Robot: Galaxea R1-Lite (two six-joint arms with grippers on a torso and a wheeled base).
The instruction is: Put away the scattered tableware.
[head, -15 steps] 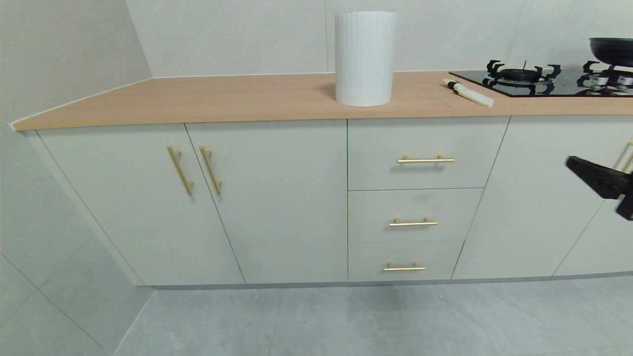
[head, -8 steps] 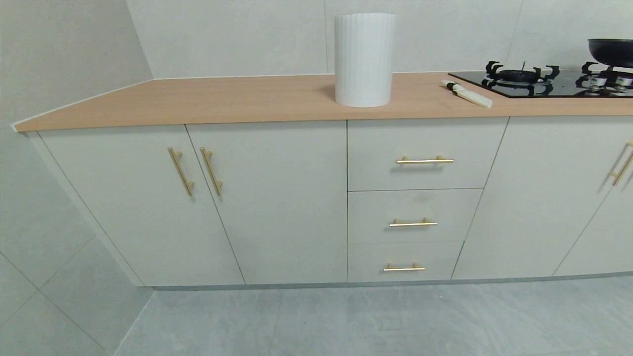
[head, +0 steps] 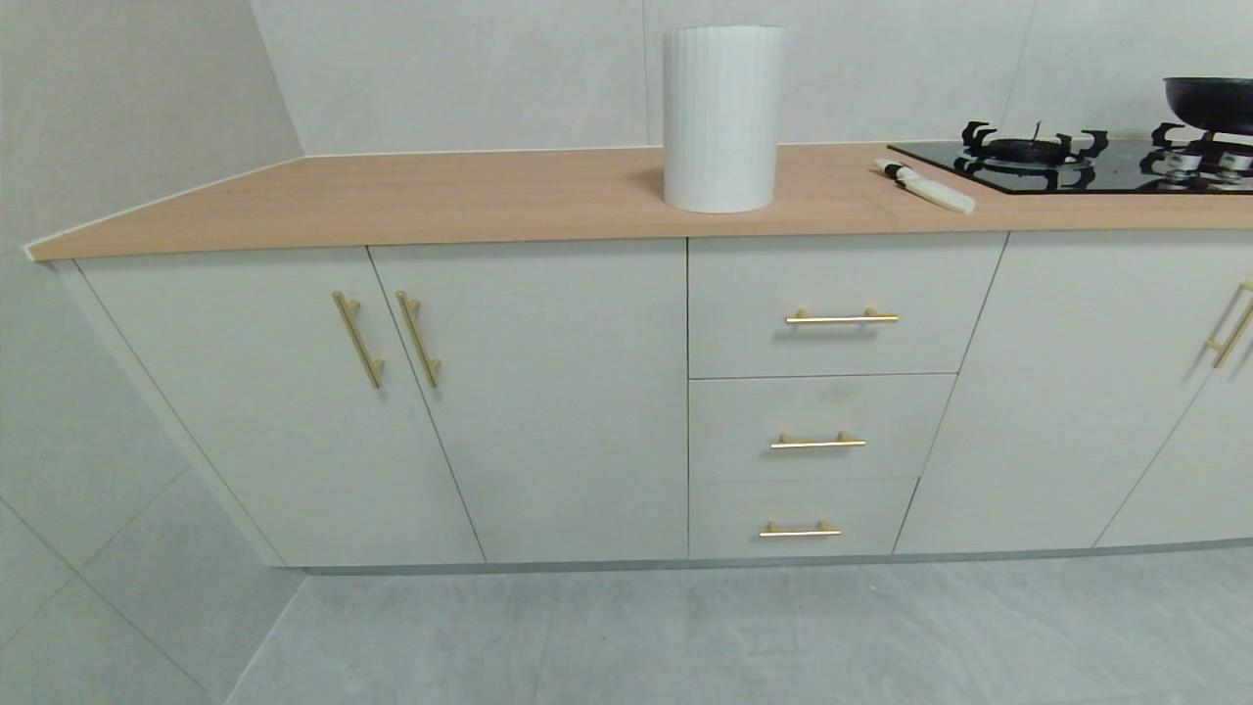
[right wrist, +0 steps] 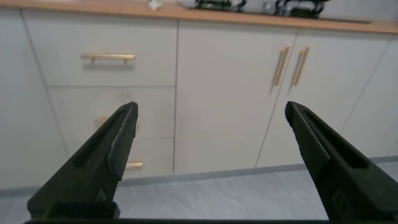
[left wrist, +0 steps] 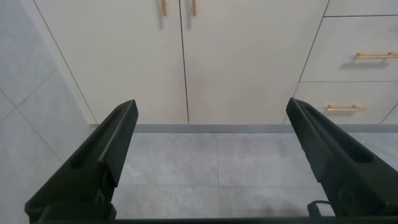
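Knife [head: 925, 184] lies on the bench [head: 440, 196] near the canister [head: 722, 117], not yet put away; left gripper [left wrist: 211, 107] and right gripper [right wrist: 210, 109] hang low, fingers spread, empty.

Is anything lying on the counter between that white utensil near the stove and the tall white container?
Nothing visible. Bare countertop separates the white utensil from the tall white container. The left gripper and right gripper, both open, hang low, facing the cabinet fronts.
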